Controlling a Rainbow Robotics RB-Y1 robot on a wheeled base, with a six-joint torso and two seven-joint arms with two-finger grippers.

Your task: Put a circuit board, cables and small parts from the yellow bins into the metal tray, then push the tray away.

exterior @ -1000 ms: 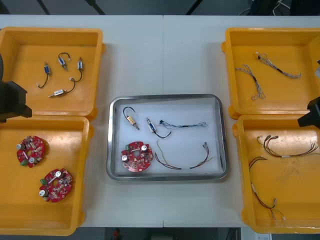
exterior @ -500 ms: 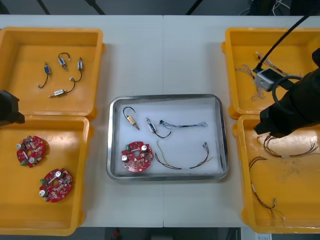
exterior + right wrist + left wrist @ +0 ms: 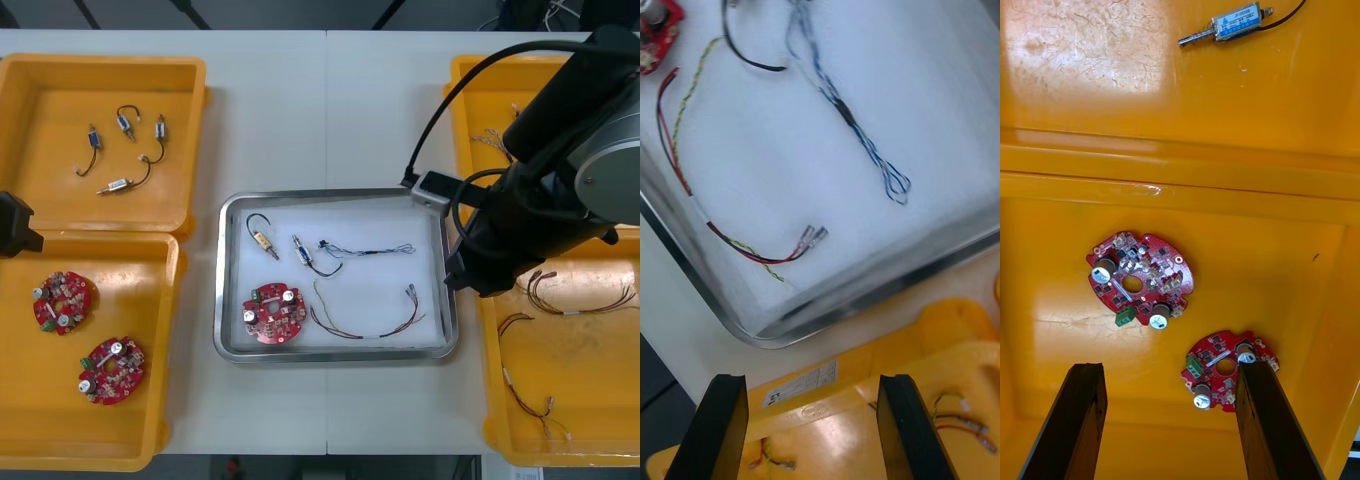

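Observation:
The metal tray [image 3: 335,197], white inside, holds a red circuit board [image 3: 273,312], two small metal parts [image 3: 264,240], a blue and white cable [image 3: 365,249] and a red and yellow cable [image 3: 365,325]. My right arm [image 3: 530,220] reaches over the tray's right rim. My right gripper [image 3: 811,382] is open and holds nothing. It hangs above the near right bin's rim [image 3: 887,352], beside the tray's corner [image 3: 760,330]. My left gripper [image 3: 1169,369] is open over the near left bin, where two circuit boards [image 3: 1140,279] lie.
The far left bin [image 3: 100,70] holds several small metal parts. Cables lie in the far right bin [image 3: 480,80] and the near right bin [image 3: 560,360]. The left arm [image 3: 15,225] sits at the table's left edge. Bare table lies beyond the tray.
My right arm has swung in from the right edge to the tray's right rim. The left arm has drawn back a little toward the left edge.

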